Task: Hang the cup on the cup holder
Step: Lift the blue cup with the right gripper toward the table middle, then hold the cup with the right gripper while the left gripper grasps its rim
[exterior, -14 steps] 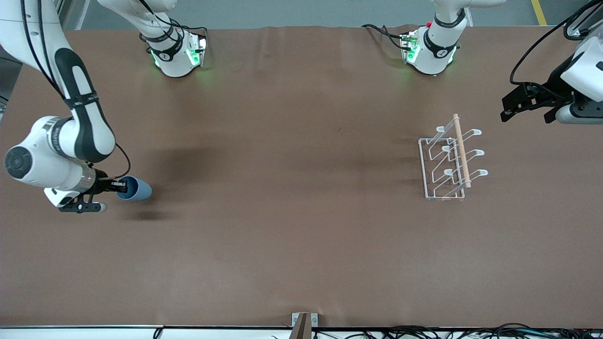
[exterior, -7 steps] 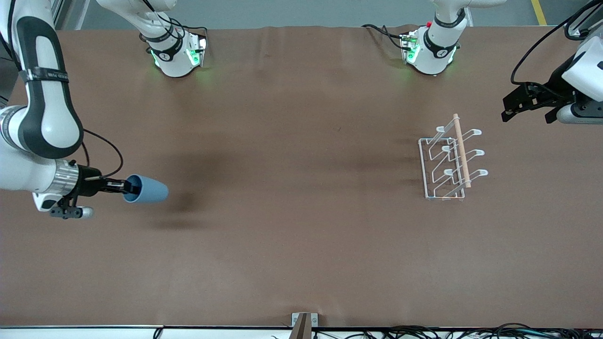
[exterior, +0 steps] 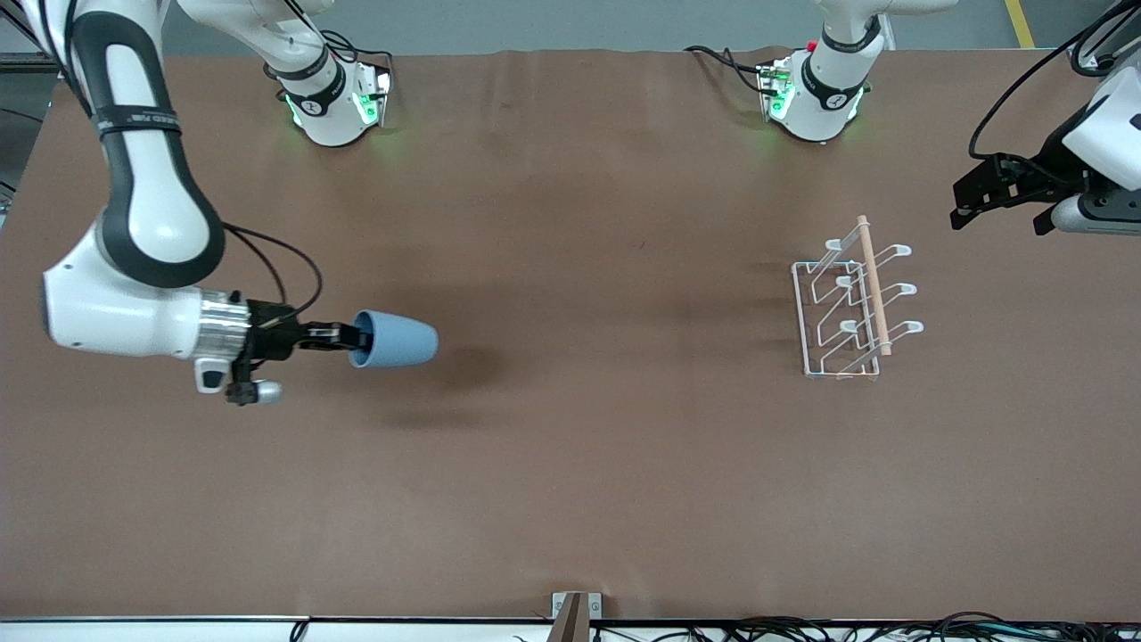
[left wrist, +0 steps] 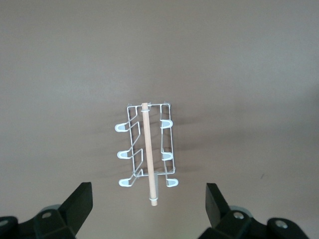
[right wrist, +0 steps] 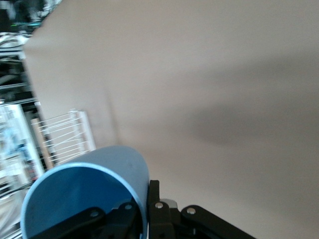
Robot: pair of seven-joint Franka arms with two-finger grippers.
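Observation:
The light-blue cup (exterior: 398, 340) hangs on its side above the table, toward the right arm's end. My right gripper (exterior: 357, 337) is shut on its rim, one finger inside the mouth and one outside. In the right wrist view the cup (right wrist: 89, 191) fills the corner beside the outer finger (right wrist: 154, 199). The white wire cup holder (exterior: 854, 300) with its wooden rod stands on the table toward the left arm's end, with nothing on its prongs. My left gripper (exterior: 994, 209) hovers open past the holder, at the left arm's end. The left wrist view frames the holder (left wrist: 147, 152) between the spread fingers (left wrist: 79, 204).
Brown table cover (exterior: 588, 446) spans the whole surface between cup and holder. Both arm bases (exterior: 334, 98) stand along the table edge farthest from the front camera. A small bracket (exterior: 575, 611) and cables run along the nearest edge.
The right arm has carried the cup toward the left arm's end of the table, nearer the holder. The left arm has barely moved and stays open.

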